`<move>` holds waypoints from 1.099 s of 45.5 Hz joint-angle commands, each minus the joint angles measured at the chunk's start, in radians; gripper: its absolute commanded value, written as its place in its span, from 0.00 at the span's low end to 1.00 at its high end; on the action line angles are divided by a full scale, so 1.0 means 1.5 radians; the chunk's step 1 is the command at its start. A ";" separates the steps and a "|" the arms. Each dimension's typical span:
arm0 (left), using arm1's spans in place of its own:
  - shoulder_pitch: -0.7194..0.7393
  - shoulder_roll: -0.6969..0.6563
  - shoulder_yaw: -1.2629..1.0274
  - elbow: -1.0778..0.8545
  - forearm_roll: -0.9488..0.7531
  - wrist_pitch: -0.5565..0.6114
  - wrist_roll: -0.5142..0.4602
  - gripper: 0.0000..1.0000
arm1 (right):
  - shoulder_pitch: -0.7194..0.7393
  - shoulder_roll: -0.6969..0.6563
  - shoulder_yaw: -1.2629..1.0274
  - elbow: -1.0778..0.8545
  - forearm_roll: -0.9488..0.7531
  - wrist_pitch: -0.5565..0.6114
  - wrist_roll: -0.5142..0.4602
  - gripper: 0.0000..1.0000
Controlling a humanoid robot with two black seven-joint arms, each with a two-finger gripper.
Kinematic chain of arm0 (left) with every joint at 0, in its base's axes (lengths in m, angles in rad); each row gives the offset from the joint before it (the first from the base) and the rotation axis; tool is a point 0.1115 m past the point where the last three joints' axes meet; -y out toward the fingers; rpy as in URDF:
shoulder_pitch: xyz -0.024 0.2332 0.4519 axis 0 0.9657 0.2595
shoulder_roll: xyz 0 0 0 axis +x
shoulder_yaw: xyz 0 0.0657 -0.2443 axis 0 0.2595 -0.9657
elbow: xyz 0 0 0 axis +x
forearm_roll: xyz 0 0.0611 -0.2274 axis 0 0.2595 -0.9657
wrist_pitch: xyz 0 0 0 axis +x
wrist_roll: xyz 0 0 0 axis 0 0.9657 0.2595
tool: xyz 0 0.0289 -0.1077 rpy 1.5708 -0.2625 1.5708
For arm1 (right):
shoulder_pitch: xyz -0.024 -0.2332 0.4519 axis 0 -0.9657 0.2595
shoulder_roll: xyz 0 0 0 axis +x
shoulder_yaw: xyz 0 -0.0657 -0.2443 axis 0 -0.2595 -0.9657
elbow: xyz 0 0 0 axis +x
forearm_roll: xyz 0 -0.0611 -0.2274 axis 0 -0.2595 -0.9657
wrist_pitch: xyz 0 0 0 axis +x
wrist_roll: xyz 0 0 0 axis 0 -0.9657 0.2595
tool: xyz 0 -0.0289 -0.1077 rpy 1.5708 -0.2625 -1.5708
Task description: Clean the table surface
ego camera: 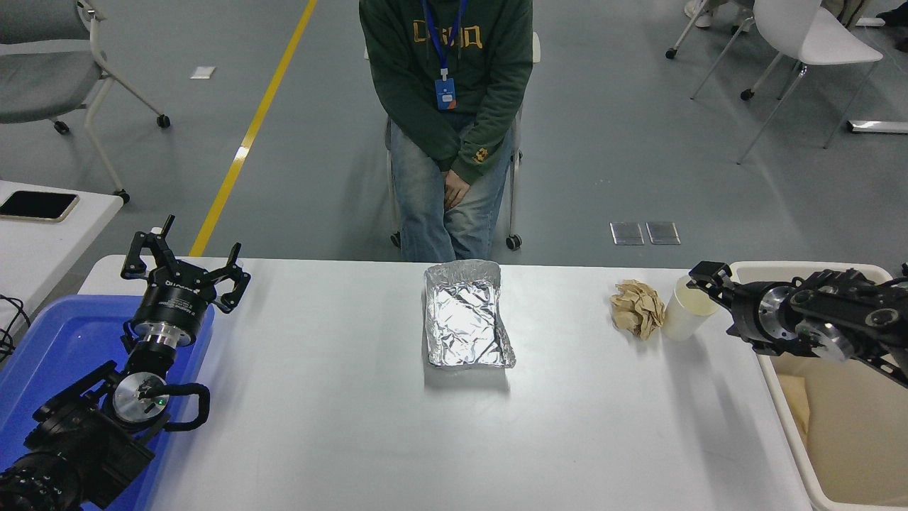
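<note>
The table surface (340, 426) fills the near part of the view, a broad white top with rounded corners running almost from one side to the other, bare and matte across its whole front half. At its near left a blue bin (53, 348) sits against the edge, and the left arm rests over it, its left gripper (186, 264) pointing away with the fingers spread wide and nothing between them. At the near right a cream bin (787, 419) stands against the table's right edge, its rim overlapped by the right arm coming in from the side.

Further back, near the middle of the table, a foil tray (467, 316) lies with crinkled walls. To its right a crumpled brown paper (637, 306) touches or nearly touches a white paper cup (686, 312), which stands upright. The right gripper (708, 291) is at the cup's rim; its fingers are open, not pinching the cup.

Beyond the far edge a person (447, 106) in a green hoodie sits with hands (455, 190) folded between the knees. To the left a small side table (42, 248) bears a black phone (38, 205). The grey floor carries a yellow line (255, 124), with a grey chair (50, 67) far left and a white chair (801, 39) far right.
</note>
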 commanded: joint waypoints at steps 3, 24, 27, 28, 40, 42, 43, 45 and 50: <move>0.000 0.000 0.000 0.000 0.000 0.000 0.000 1.00 | -0.006 0.059 -0.039 -0.077 0.000 0.008 -0.001 1.00; 0.000 0.000 0.000 0.000 0.000 0.000 0.000 1.00 | -0.006 0.085 -0.059 -0.123 -0.001 0.065 -0.001 0.57; 0.000 0.000 0.000 0.000 0.000 0.000 0.000 1.00 | -0.006 0.085 -0.059 -0.125 -0.001 0.074 -0.001 0.46; 0.000 0.000 0.000 0.001 0.000 0.000 0.000 1.00 | -0.006 0.085 -0.059 -0.125 -0.001 0.077 -0.001 0.41; 0.000 0.000 0.000 0.001 0.000 -0.001 0.000 1.00 | 0.002 0.083 -0.059 -0.127 0.000 0.124 -0.001 0.00; 0.000 0.000 0.000 0.000 0.000 0.000 0.000 1.00 | 0.003 0.081 -0.059 -0.127 0.001 0.128 -0.001 0.00; 0.000 0.000 0.000 0.000 0.000 0.000 0.000 1.00 | 0.003 0.080 -0.059 -0.127 0.003 0.129 -0.001 0.00; 0.000 0.000 0.000 0.000 0.000 0.000 0.000 1.00 | 0.004 0.079 -0.058 -0.127 0.004 0.129 -0.001 0.00; 0.000 0.000 0.000 0.000 0.000 0.000 0.000 1.00 | 0.006 0.077 -0.059 -0.127 0.006 0.130 -0.001 0.00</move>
